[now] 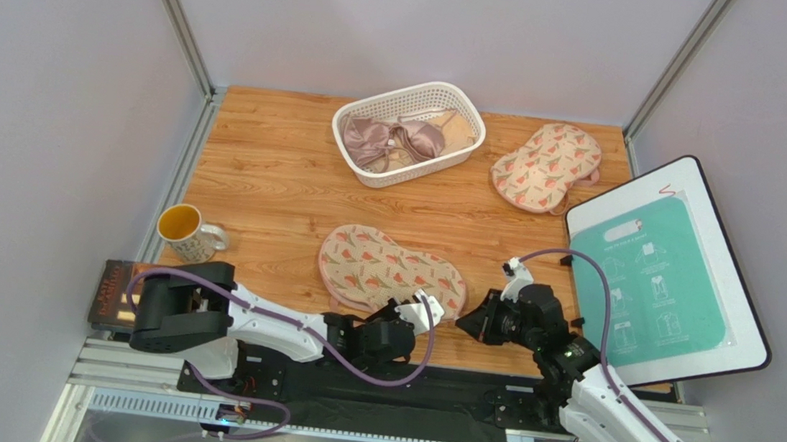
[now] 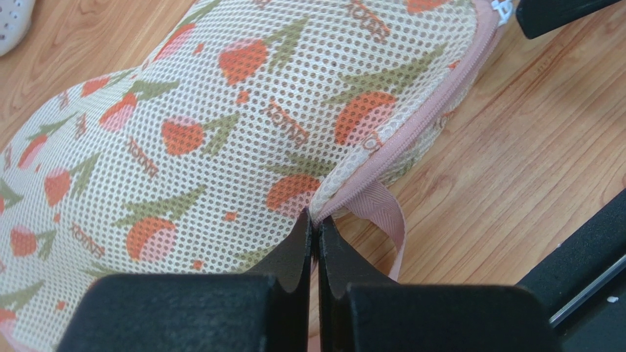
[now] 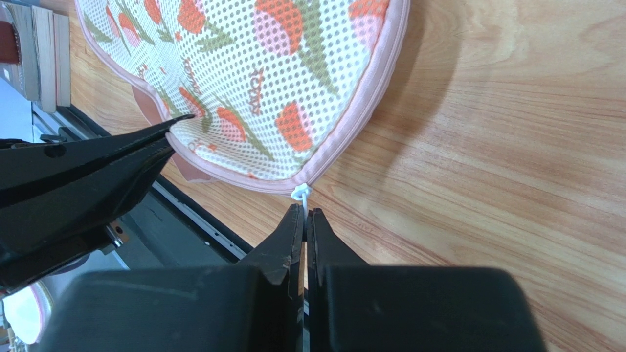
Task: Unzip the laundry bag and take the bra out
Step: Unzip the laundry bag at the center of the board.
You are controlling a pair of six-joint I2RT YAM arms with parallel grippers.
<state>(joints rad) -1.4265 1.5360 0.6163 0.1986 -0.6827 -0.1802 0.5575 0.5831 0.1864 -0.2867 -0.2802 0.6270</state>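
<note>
The laundry bag point(image 1: 391, 270) lies flat at the table's near middle, with a flower-printed mesh and a pink zip edging that looks closed. My left gripper point(image 1: 416, 312) is at its near right edge. In the left wrist view it point(image 2: 316, 224) is shut on the bag's edge beside a pink ribbon loop point(image 2: 386, 220). My right gripper point(image 1: 467, 320) is just right of the bag. In the right wrist view it point(image 3: 305, 213) is shut on the white zip pull point(image 3: 301, 194) at the bag's tip point(image 3: 279, 73). The mustard-yellow bra is hidden.
A white basket point(image 1: 419, 173) at the back holds a mauve satin bra point(image 1: 384, 139) and a pale beige one point(image 1: 459, 130). A second printed bag point(image 1: 546, 166) lies back right. A green-and-white board point(image 1: 664, 274) is at the right, a mug point(image 1: 189, 232) and a book point(image 1: 114, 294) at the left.
</note>
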